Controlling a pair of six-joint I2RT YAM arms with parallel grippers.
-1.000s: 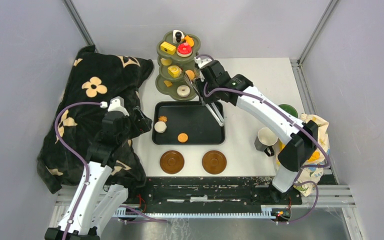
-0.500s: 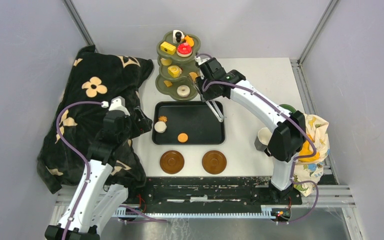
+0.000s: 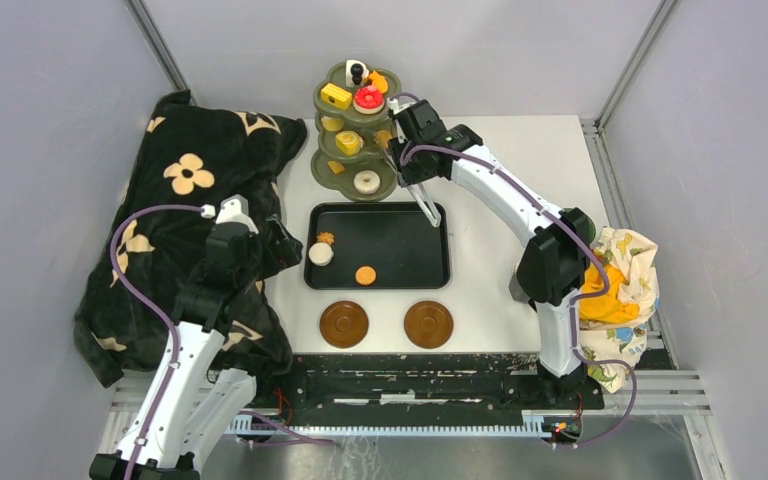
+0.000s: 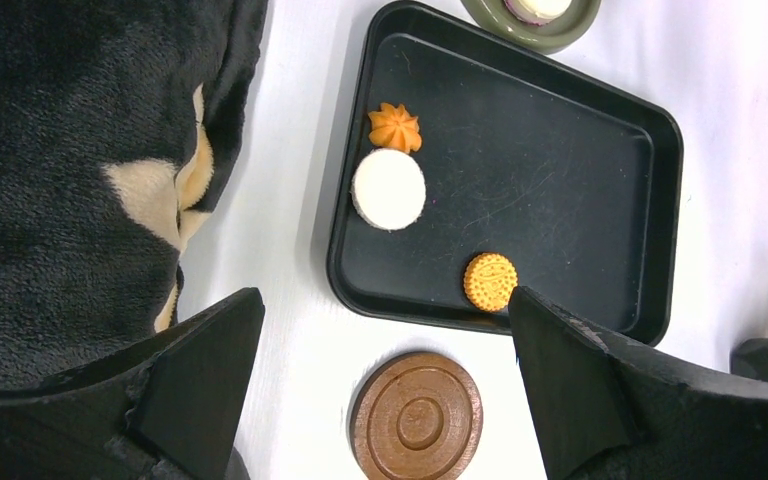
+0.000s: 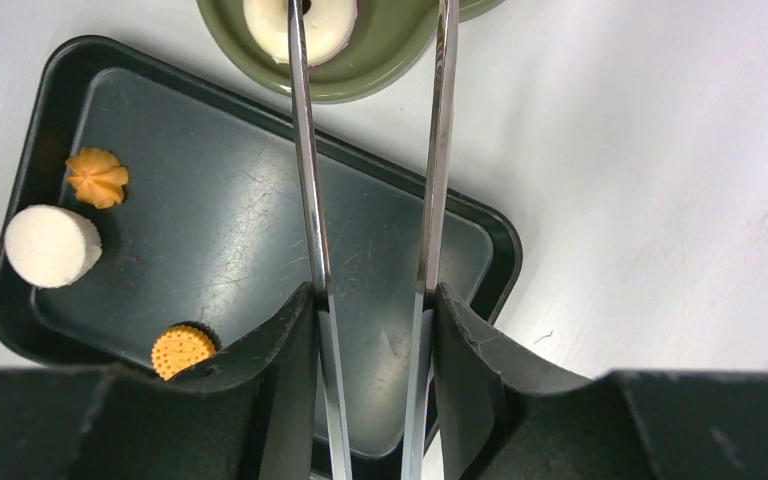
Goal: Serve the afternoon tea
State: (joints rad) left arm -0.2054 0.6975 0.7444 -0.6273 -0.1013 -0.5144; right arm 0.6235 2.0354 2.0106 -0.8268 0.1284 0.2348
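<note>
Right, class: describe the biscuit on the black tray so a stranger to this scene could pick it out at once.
Find the black tray on the white table, in front of the green tiered stand. Of its three pastries, the biscuit lies alone near the front edge. It is flat, golden and dotted, unlike the thick white cake and orange swirl at the left.

Left arm at lower left, elbow bent, left end effector point(image 3: 285, 247) spread wide, right arm stretched toward upper centre, elbow apparently raised, right end effector point(image 5: 372, 300) clamped on metal tongs point(image 5: 305, 200).
</note>
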